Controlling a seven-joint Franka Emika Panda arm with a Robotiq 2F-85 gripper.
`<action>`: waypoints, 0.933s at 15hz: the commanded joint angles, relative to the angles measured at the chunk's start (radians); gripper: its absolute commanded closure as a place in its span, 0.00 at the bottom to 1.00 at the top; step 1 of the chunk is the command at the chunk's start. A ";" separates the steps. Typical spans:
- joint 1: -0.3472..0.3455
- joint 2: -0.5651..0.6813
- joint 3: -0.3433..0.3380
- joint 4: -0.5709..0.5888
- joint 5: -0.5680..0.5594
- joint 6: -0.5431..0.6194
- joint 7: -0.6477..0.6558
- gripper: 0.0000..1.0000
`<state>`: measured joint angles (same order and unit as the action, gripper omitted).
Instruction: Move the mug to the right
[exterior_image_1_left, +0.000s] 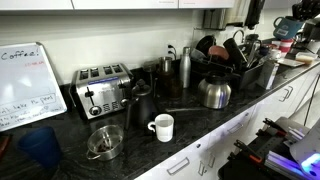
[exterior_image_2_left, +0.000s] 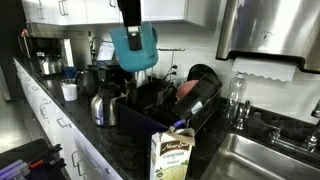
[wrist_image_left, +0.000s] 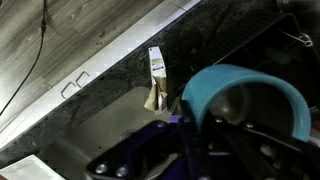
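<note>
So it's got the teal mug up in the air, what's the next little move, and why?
Probably ease the mug straight down, slowly. The tool holds it high above the worktop, and the wrist view shows dark stone below with a carton close by, so it should keep clear of that.

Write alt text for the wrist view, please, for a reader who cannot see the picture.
The gripper holds the teal mug in the air, its open mouth filling the right of the view. Below lie a dark stone counter, a small carton standing on it, white cabinet fronts and a wooden floor.
</note>
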<state>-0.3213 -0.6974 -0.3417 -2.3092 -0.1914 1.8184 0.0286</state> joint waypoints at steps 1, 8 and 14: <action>-0.019 0.009 0.009 0.005 0.007 0.009 0.006 0.97; -0.067 -0.017 0.054 -0.091 0.055 0.058 0.249 0.97; -0.170 0.062 0.050 -0.115 0.017 0.262 0.421 0.97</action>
<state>-0.4200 -0.6790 -0.3154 -2.4305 -0.1629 1.9918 0.3888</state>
